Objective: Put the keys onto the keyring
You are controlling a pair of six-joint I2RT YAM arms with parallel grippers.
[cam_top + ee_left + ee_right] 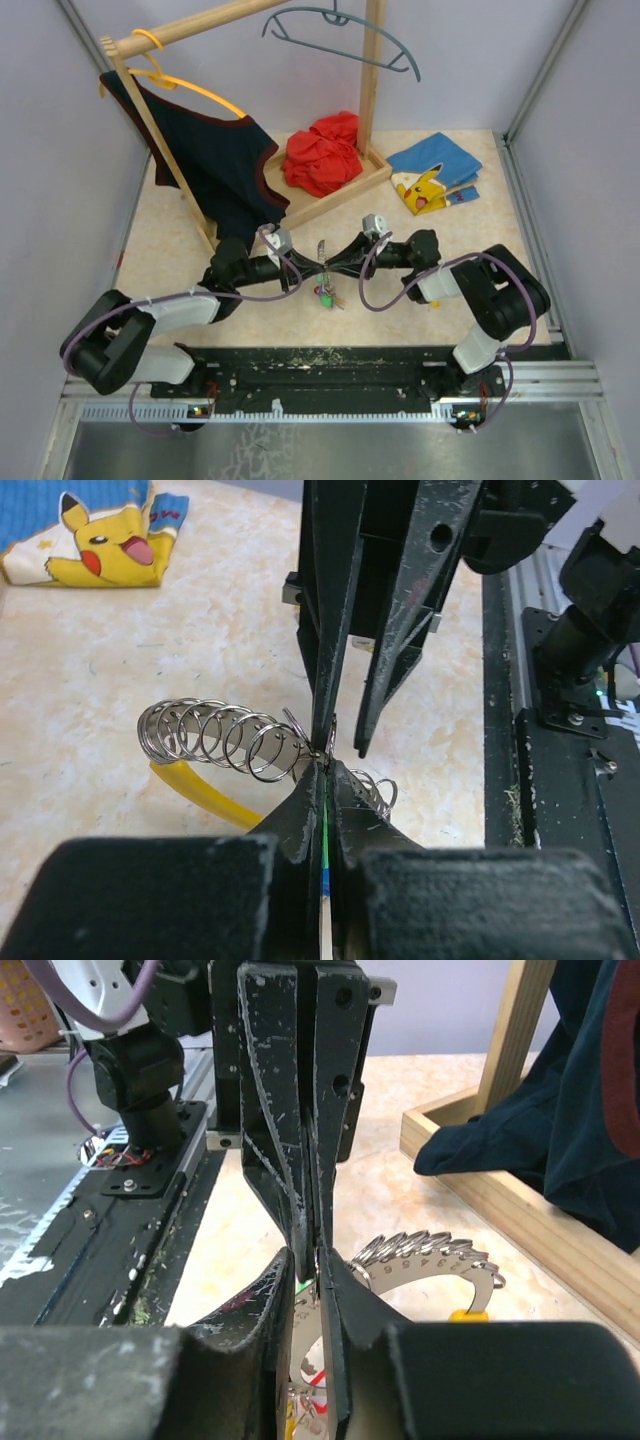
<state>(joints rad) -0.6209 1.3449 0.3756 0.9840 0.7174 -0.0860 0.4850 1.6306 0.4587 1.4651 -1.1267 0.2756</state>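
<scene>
Both grippers meet tip to tip above the table's middle. My left gripper (308,268) (325,767) is shut on a thin key (327,865) whose green and blue tag edge shows between its fingers. My right gripper (336,262) (317,1257) is opening at the flat silvery part of the keyring (432,1257), a numbered arc lined with several small split rings (215,738) and a yellow curved piece (195,788) (468,1314). Keys with coloured tags (326,294) (312,1392) hang below the grippers.
A wooden clothes rack (372,70) stands at the back, with a dark garment (215,160) on an orange hanger (190,88), a grey hanger (345,30) and a red cloth (322,152). A blue Pikachu cloth (435,172) lies at the back right. A metal rail (330,372) runs along the near edge.
</scene>
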